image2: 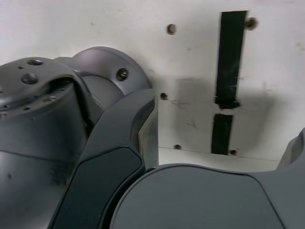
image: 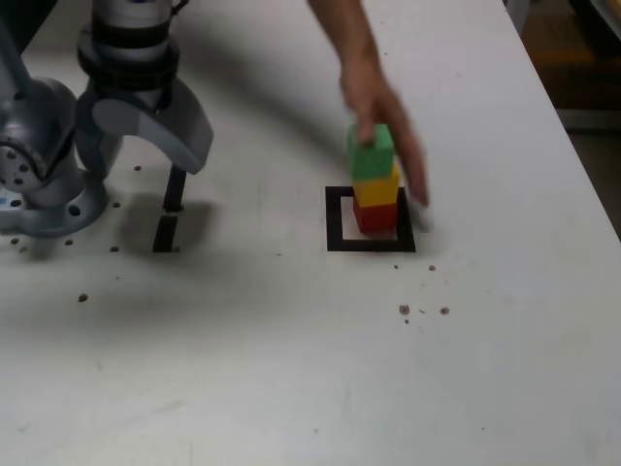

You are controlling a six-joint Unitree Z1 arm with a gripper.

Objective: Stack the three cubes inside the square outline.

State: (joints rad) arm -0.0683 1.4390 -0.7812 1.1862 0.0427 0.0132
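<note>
Cubes: three counted, stacked in one column, small red cube (image: 375, 216) lowest, yellow cube (image: 376, 185) on it, green cube (image: 371, 153) topmost | Place: inside the black tape square outline (image: 336, 218) | Person's blurred hand (image: 380, 109) is seen touching the green cube | Two short black tape strips (image2: 230, 59) are counted | Grey gripper (image: 160, 121): well apart from the stack, opening cannot be told, fingertips cropped in the wrist view

So the three cubes are stacked inside the square outline (image: 370, 219): red cube (image: 375, 216) at the bottom, yellow cube (image: 376, 185) on it, green cube (image: 371, 153) on top. A person's hand (image: 379, 107) is on the green one, fingers wrapped round it, a bit blurry. The stack sits well off to the exterior view's right of the claw (image: 153, 131), which hangs folded down by the arm's base. Right under the claw are two short black tape strips (image: 171, 209) on the white surface (image: 291, 369).
</note>
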